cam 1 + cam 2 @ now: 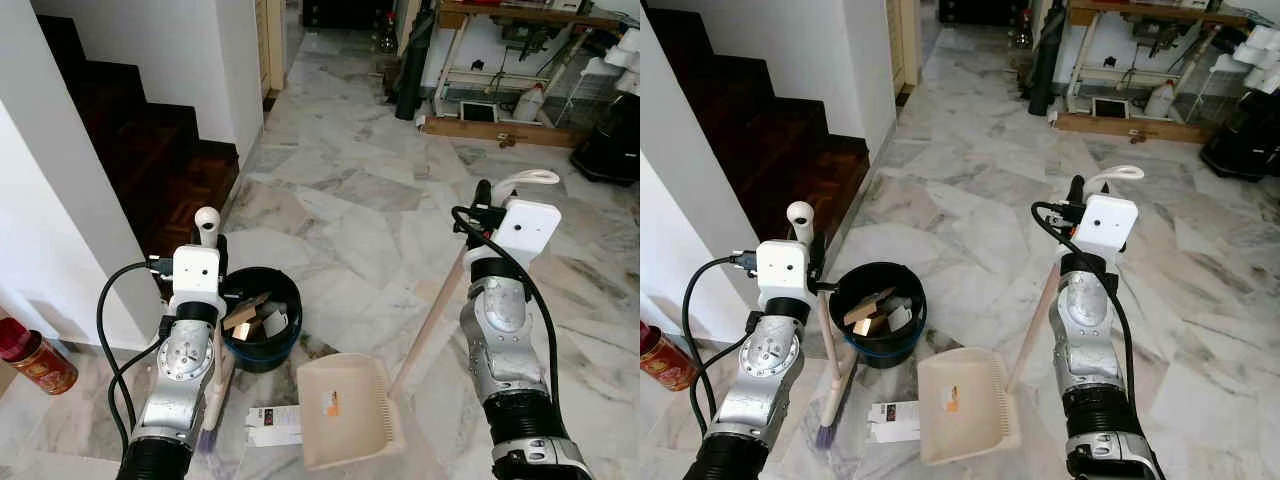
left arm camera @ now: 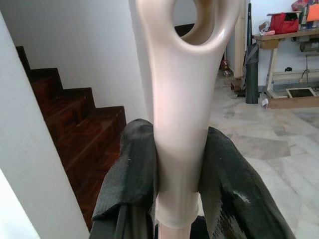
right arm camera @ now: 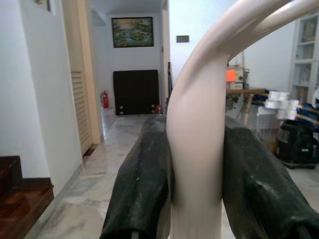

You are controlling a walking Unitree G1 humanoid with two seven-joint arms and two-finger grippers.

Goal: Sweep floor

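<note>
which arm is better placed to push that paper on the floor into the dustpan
Left. The left gripper is shut on the broom handle, and its bristles rest just beside the paper, next to the dustpan. The right gripper is clamped on the dustpan handle, so it probably just steadies the pan.

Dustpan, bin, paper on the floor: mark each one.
dustpan (image 1: 345,400), left eye view, on its flat tray.
bin (image 1: 290,332), left eye view, on its dark right wall.
paper (image 1: 894,420), right eye view, on the middle of the sheet.
</note>
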